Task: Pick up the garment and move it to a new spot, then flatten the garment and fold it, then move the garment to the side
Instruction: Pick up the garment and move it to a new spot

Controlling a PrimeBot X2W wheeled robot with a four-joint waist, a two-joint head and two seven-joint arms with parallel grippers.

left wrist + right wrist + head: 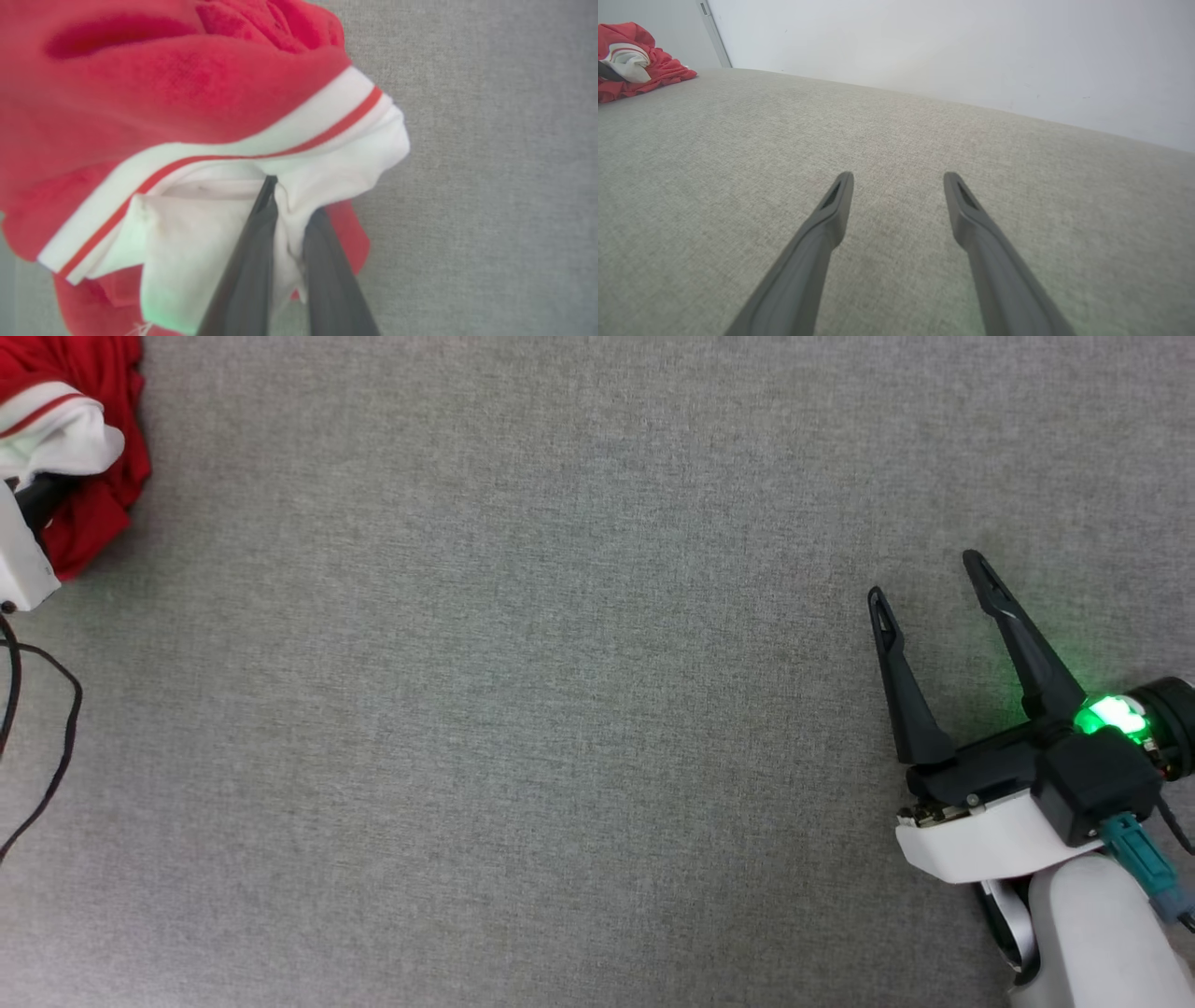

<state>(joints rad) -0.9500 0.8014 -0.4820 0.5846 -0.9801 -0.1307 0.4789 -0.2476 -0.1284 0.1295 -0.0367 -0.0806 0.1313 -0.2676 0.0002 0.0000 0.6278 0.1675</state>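
One garment (112, 490) is seen bunched at the far-left edge of the table (560, 709), its white sleeve pinched by the left end effector (294, 198). One black cable (65, 728) is looped just below. Well apart at the right, the right end effector (924, 579) is held spread, empty.

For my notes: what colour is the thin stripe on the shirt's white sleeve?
Red; the stripe on the shirt shows best in the left wrist view.

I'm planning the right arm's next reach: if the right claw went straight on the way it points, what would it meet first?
Probably the bare grey surface ahead of the right claw; the garment lies far off to its left. Depth is unclear.
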